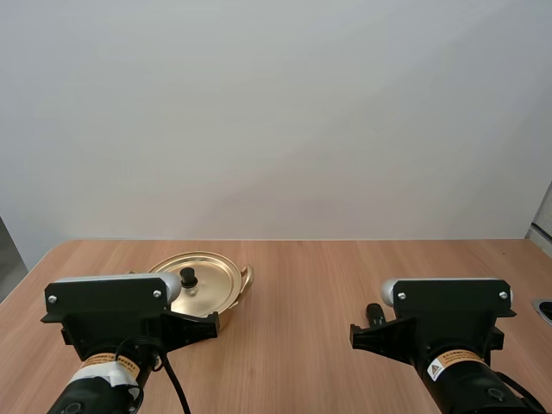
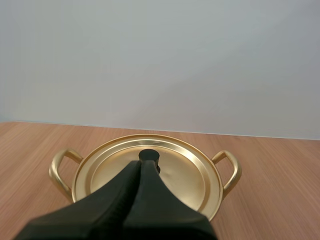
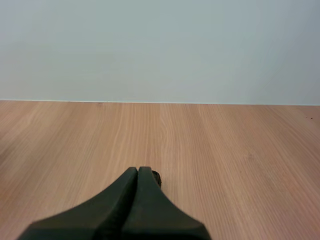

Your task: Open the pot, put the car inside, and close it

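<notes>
Left wrist view: the left jaws are closed on nothing, the two black fingers lying together as one dark wedge. The gold pot sits on the tabletop directly ahead of them. Its lid is on (seated flat within the rim), and the lid's black knob shows just past the tips, in line with them. Whether the tips touch the knob I cannot tell. A looped handle stands out from the pot on either side of the jaws.

In the high view the pot lies just beyond the left arm's wrist block, which partly covers it. It is well apart from the right jaws, off to their left.

In the right wrist view the right jaws are likewise closed and empty, pressed into one wedge low over the wood. A small dark thing peeks out just beyond their tips, slightly to the right of them (too hidden to say what it is).
</notes>
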Robot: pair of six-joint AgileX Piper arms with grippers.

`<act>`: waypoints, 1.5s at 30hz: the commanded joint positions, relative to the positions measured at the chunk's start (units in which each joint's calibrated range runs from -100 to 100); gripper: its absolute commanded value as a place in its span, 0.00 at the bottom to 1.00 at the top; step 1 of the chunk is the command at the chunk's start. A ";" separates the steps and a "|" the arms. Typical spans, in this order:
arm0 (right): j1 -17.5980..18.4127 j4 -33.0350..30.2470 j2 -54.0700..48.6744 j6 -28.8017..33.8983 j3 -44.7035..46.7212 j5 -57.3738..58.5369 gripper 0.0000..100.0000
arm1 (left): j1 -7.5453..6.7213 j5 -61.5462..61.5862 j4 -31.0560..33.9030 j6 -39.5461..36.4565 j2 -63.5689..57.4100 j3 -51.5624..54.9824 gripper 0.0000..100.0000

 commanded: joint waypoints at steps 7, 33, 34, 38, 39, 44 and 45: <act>0.00 2.15 0.00 0.00 0.00 -0.10 0.00 | 0.02 -3.22 -0.01 0.10 0.00 0.00 0.00; -1.80 1.97 0.37 2.09 -28.51 13.66 0.00 | 0.92 -22.34 2.90 8.26 0.00 -18.77 0.00; -1.80 1.27 0.49 1.46 -28.51 14.59 0.00 | 0.92 -23.41 2.90 8.26 0.00 -19.12 0.00; -1.80 0.62 1.36 -2.43 -28.51 18.99 0.00 | 0.92 -5.22 0.31 4.07 1.63 -24.20 0.00; -1.80 0.75 1.52 -3.44 -28.51 19.36 0.00 | 0.99 2.29 -0.62 4.30 2.93 -25.93 0.00; -1.80 2.48 2.30 -8.50 -28.51 22.37 0.00 | 0.94 26.32 -9.85 18.12 14.53 -35.48 0.00; -1.80 2.97 2.30 -9.26 -28.51 23.62 0.00 | 0.94 30.91 -11.81 20.91 17.73 -38.24 0.00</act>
